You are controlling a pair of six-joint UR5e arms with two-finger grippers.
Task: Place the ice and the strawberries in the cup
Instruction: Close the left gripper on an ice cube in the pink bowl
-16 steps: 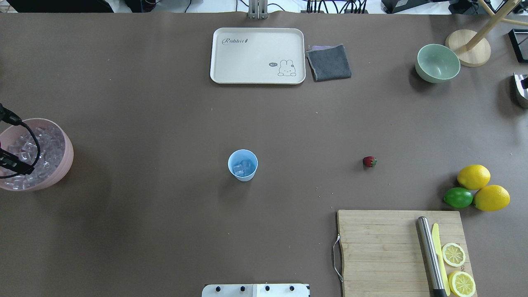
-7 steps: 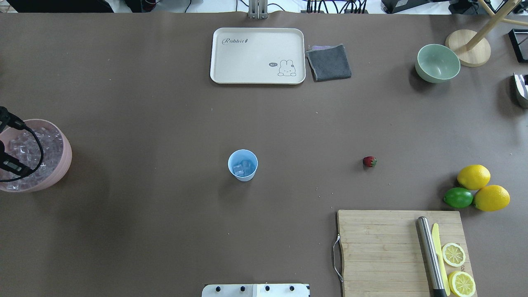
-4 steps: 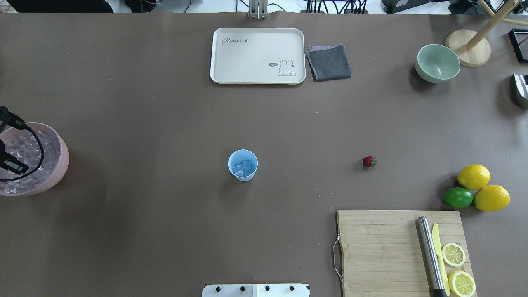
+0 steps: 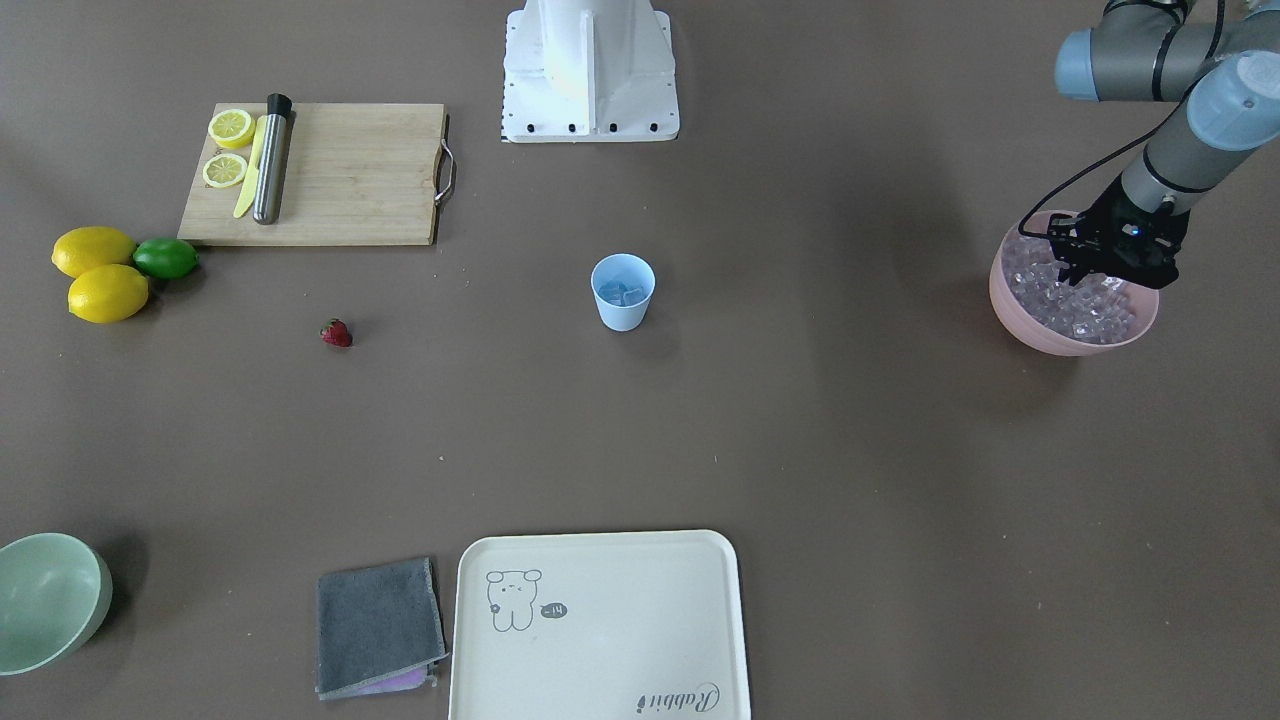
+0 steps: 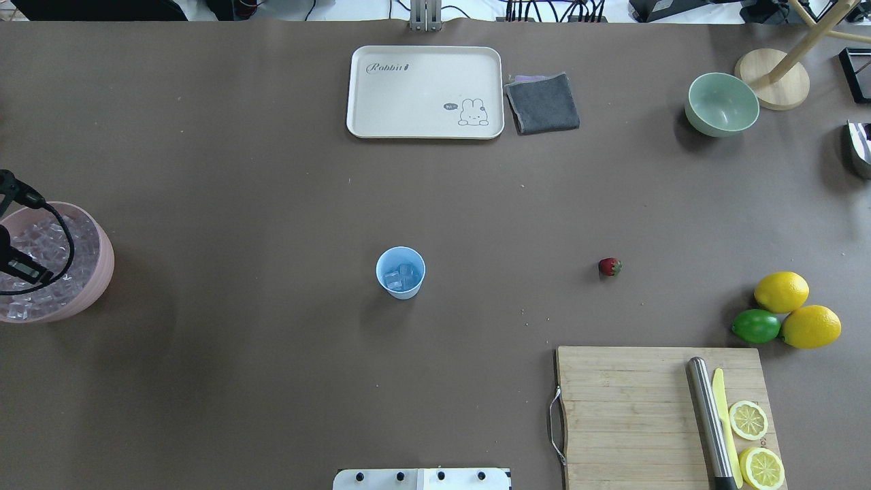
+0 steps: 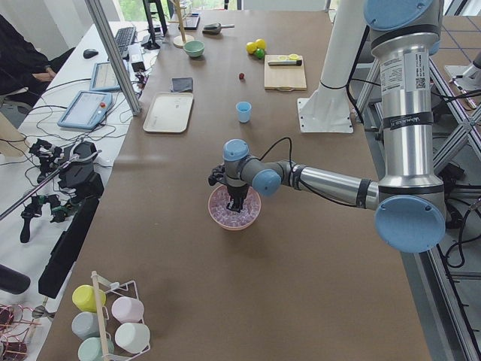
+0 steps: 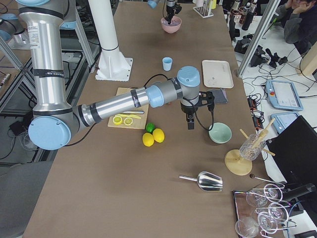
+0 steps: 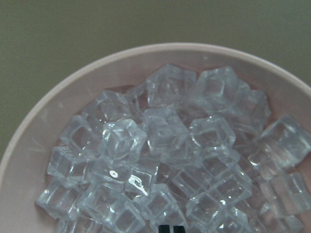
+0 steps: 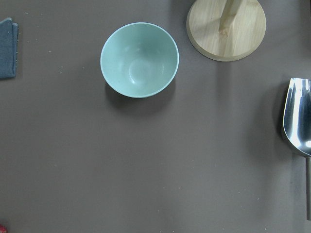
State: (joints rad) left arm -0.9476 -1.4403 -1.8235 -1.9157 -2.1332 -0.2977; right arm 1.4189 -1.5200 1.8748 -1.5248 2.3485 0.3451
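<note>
The light blue cup (image 5: 401,272) stands mid-table with a few ice cubes in it. The strawberry (image 5: 610,267) lies on the table to its right, apart from it. The pink bowl (image 5: 102,258) at the left edge is full of ice (image 8: 165,136). My left gripper (image 4: 1085,270) is down in that bowl among the cubes. In the left wrist view its fingertips (image 8: 166,228) show only at the bottom edge, close together, with no cube visible between them. My right gripper (image 7: 190,124) hangs over the table near the green bowl; I cannot tell whether it is open or shut.
A cream tray (image 5: 367,122) and grey cloth (image 5: 543,102) lie at the back. A pale green bowl (image 5: 721,103), wooden stand (image 5: 772,78) and metal scoop (image 9: 297,121) are at the back right. Lemons (image 5: 781,291), a lime (image 5: 756,326) and a cutting board (image 5: 633,408) are at the front right.
The pink bowl has slid a little to the left with my left gripper inside it. The dark shape above the scoop at the right edge is still in the overhead view.
</note>
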